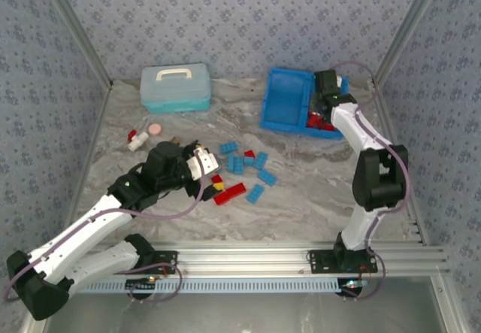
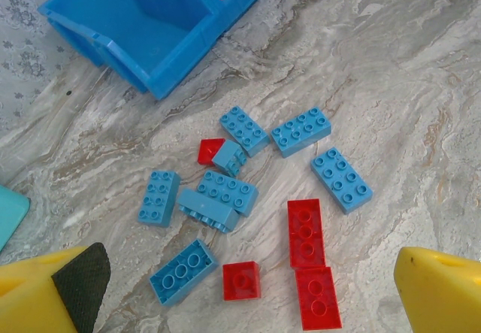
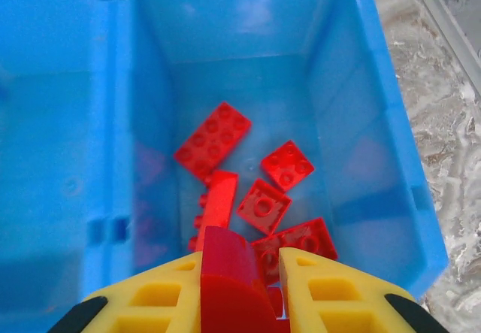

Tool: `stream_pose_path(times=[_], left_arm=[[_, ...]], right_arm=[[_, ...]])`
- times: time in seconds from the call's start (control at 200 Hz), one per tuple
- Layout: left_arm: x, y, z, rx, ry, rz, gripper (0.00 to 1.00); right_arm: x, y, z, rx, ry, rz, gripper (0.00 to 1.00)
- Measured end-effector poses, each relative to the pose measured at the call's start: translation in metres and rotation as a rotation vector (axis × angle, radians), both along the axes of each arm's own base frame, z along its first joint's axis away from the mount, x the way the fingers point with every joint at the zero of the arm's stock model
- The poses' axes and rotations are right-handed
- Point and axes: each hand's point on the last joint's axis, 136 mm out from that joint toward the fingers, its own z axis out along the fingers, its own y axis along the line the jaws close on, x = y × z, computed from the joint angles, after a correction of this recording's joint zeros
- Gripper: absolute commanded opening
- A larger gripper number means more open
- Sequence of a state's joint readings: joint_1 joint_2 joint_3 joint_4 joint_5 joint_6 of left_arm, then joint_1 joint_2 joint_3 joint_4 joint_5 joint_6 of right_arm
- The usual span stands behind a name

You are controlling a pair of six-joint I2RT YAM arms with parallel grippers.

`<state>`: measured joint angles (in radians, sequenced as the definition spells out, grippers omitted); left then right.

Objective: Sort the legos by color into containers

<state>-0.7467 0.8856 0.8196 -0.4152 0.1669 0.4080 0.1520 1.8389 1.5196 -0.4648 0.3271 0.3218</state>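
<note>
Right tool (image 3: pixel 242 261) is clamped on a red lego (image 3: pixel 225 280), over the right compartment (image 3: pixel 316 122) of the blue tray (image 3: pixel 379 100). Several red legos (image 3: pixel 213 139) lie on that compartment's floor. Left compartment (image 3: pixel 52 160) floor is bare where visible. Left tool (image 2: pixel 244 292) has its fingers spread wide above the surface (image 2: pixel 421 85). Light blue legos (image 2: pixel 301 130) and loose red legos (image 2: pixel 306 231) are scattered under it, near the tray.

Inspection result — no legible text, label, brand or number on any surface. The legos (image 2: pixel 301 131) and the tray (image 1: pixel 289 100) bear no markings.
</note>
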Motion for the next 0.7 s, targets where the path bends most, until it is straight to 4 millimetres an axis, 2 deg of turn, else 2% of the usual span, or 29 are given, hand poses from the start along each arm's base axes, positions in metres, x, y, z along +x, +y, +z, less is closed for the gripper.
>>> stream_pose_path(times=[0.165,0.28,0.4,0.485,0.625,0.7], left_arm=[[0.001,0.001,0.0,0.003,-0.003,0.006,0.99],[0.002,0.001,0.0,0.005,-0.005,0.011,0.99],[0.003,0.002,0.0,0.009,-0.008,0.019,0.99],[0.003,0.003,0.0,0.009,-0.008,0.019,0.99],[0.003,0.003,0.0,0.009,-0.008,0.019,0.99],[0.003,0.003,-0.001,0.01,-0.008,0.019,0.99]], right_arm=[[0.037,-0.012,-0.031,-0.005,0.06,-0.039,0.27],[0.051,-0.02,-0.05,0.002,0.1,-0.066,0.31],[0.055,-0.031,-0.062,0.021,0.136,-0.09,0.45],[0.054,-0.035,-0.063,0.026,0.153,-0.097,0.51],[0.05,-0.032,-0.057,0.034,0.146,-0.099,0.53],[0.041,-0.026,-0.05,0.043,0.139,-0.091,0.53]])
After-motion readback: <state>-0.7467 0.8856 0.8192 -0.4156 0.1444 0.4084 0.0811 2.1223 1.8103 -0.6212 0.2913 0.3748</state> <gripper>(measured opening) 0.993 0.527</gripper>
